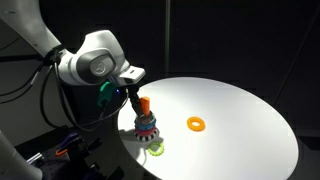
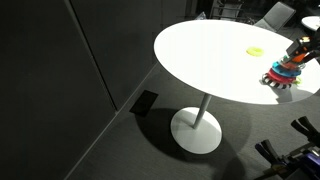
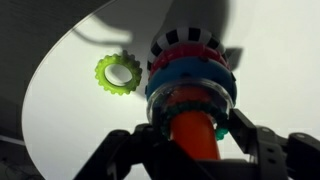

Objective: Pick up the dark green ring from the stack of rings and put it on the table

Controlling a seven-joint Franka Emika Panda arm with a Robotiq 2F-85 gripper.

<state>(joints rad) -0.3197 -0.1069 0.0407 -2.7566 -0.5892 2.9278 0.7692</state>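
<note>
The stack of rings (image 1: 146, 125) stands near the edge of the white round table (image 1: 240, 110), with its orange peg (image 3: 195, 140) pointing up. In the wrist view the dark green ring (image 3: 218, 130) sits round the peg, on top of the blue and red rings (image 3: 190, 75). My gripper (image 3: 195, 128) is down over the peg with one finger on each side of the dark green ring, not yet closed on it. In an exterior view the gripper (image 1: 138, 102) is at the peg. The stack (image 2: 283, 72) also shows at the frame's right edge.
A pale yellow-green ring (image 3: 118, 73) lies on the table beside the stack, close to the table's edge (image 1: 156, 148). An orange ring (image 1: 196, 124) lies further in. The table's single foot (image 2: 197, 130) stands on dark floor.
</note>
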